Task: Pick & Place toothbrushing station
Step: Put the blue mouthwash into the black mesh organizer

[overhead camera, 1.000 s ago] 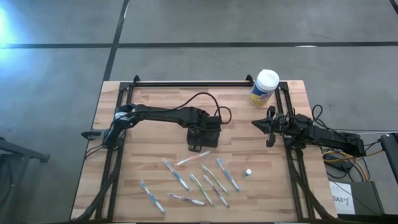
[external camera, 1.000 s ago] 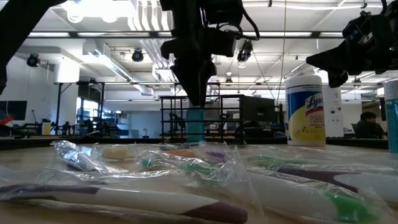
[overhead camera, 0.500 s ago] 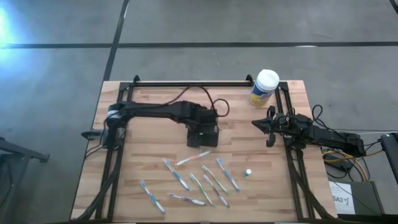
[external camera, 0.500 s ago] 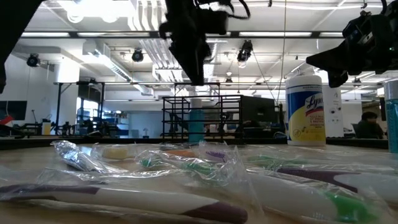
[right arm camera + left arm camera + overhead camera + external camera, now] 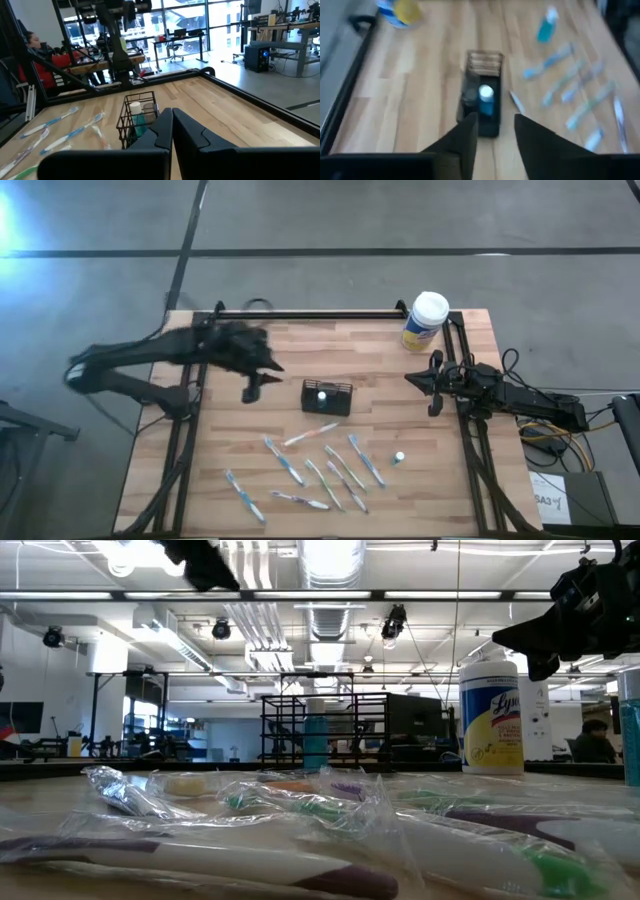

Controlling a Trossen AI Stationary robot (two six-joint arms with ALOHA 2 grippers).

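Wooden table (image 5: 250, 430) – holder box (image 5: 327, 397) just beside left claw (image 5: 252, 391), partly open, empty

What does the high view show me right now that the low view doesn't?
Only the high view: the whole left hand in the air beside the black mesh holder, apart from it. Only the low view: the room behind, and the toothbrushes' clear wrappers up close. Both: the holder with a white-capped bottle standing inside, the small white-capped bottle on the table, the wrapped toothbrushes, the white-lidded, yellow-labelled canister, and the right hand waiting near it.
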